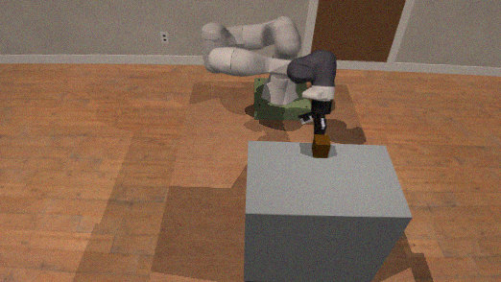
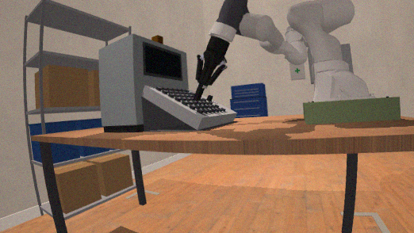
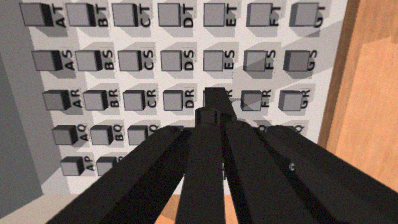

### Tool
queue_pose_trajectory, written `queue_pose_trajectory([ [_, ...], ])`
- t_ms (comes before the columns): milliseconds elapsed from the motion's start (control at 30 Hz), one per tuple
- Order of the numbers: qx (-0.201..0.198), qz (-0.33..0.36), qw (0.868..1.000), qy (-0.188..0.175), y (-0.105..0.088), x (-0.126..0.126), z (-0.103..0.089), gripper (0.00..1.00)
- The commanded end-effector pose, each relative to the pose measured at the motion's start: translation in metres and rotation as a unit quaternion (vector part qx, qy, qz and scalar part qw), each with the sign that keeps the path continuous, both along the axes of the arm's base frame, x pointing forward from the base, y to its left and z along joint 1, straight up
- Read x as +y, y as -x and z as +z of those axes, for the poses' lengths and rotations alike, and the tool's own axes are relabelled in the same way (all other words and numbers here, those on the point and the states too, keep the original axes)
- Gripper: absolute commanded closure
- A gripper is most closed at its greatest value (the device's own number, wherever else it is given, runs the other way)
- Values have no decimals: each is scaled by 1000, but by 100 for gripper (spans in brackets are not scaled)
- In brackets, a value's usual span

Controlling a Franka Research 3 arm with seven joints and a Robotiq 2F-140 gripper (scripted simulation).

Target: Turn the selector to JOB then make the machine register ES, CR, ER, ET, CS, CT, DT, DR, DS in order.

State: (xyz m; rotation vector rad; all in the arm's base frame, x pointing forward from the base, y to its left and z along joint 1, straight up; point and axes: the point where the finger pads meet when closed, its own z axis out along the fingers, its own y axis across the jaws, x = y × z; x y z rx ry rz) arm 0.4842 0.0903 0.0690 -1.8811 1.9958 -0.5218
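While pressing: fingers pressed together, holding nothing, tip on ER key.
Keys: likely stiff, small; push squarely on top.

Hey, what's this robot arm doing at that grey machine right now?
The arm has its shut gripper pointed down at the keyboard of the grey machine on the table. In the wrist view the fingertips cover the key just below ES, between DR and FR. No key looks lit. The gripper holds nothing.
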Motion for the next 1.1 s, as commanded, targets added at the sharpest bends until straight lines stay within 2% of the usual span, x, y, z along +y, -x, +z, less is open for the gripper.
queue_pose_trajectory([
  [0,-1,-2,1000,-3,-1,1,1,90],
  [1067,-1,-2,1000,-3,-5,1,-6,90],
])
